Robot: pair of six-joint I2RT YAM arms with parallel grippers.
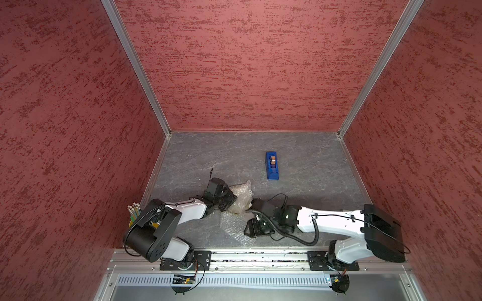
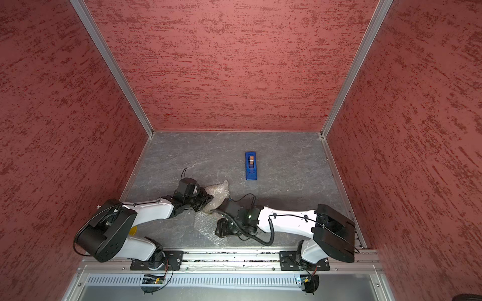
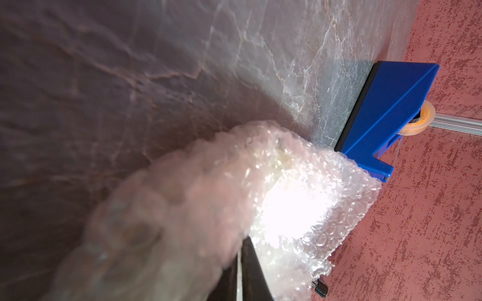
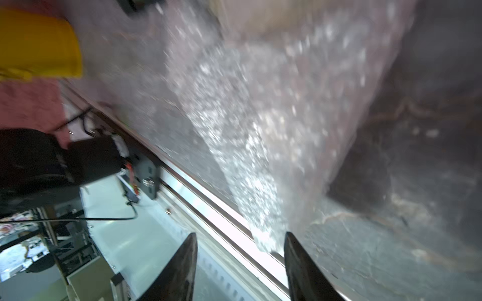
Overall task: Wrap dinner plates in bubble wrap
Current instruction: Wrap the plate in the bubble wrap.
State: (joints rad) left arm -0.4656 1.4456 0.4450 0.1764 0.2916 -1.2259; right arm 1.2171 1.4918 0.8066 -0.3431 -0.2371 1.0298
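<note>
At the eight o'clock corner of the grey marbled tabletop, a yellow pencil cup holding pencils stands behind the left arm's elbow. It is well apart from the work.

Left claw: it is at table centre with its jaws pressed together. Its wrist view shows a bunched fold of the clear, bubble-dotted plastic bubble wrap lying over and around the fingers. I record it as pinching the sheet and holding that fold raised off the table.

Small round yellow plate: it is almost wholly covered. Only a yellowish sliver shows in both top views, where the raised bundle meets the flat part of the sheet. I judge the plate to sit under the bundle, between the two claws. From there the rest of the sheet lies flat toward six o'clock and ends near the front rail.

Right claw: it is at about five o'clock of the bundle, at the edge of the flat flap. Its jaws are spread and hold nothing. A corner of the flap lies just ahead of the fingertips; I cannot tell whether it touches them.

Blue plastic tape dispenser: it stands at one o'clock of the bundle, well apart, with a roll fitted.

Finding: the wrap is part done, with one side folded over and the near flap still flat. In my judgement the next move is for the right claw to close on that flap corner and carry it toward twelve o'clock over the plate. The left claw should keep its pinch so the bundle does not spring open.
</note>
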